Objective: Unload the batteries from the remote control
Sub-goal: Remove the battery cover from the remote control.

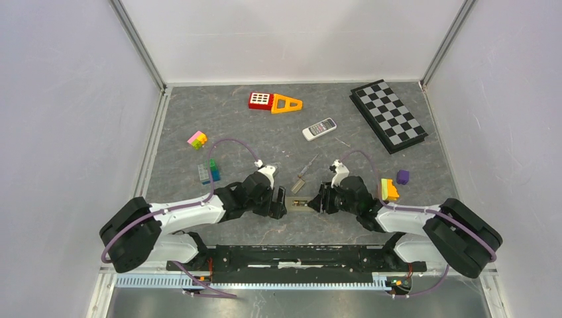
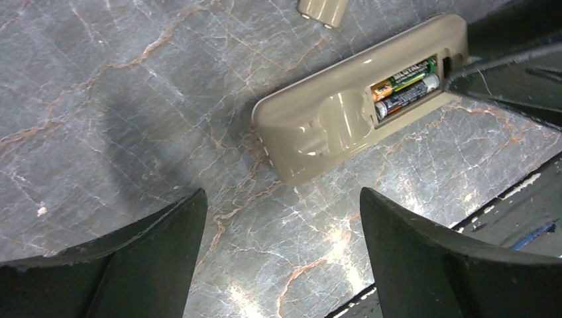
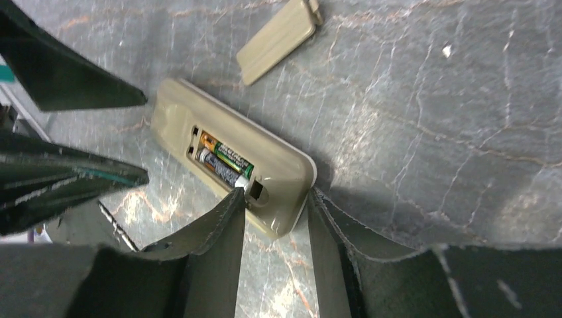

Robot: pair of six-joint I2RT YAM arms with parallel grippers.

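Note:
A beige remote control [image 1: 301, 204] lies face down between my two grippers, its battery bay open. Two batteries [image 2: 404, 89] sit side by side in the bay, also seen in the right wrist view [image 3: 224, 159]. The right gripper [image 3: 275, 195] is part open at the remote's near end [image 3: 285, 199]. The left gripper [image 2: 281, 195] is open and empty, just short of the remote's other end [image 2: 318, 129]. The beige bay cover [image 3: 278, 40] lies loose on the table beyond the remote.
A thin grey stick [image 1: 306, 171] lies just behind the remote. A white remote [image 1: 319, 128], a folded chessboard [image 1: 388, 116], a red and orange toy [image 1: 274, 101] and toy bricks [image 1: 209, 171] [image 1: 390, 189] lie around. Walls enclose the table.

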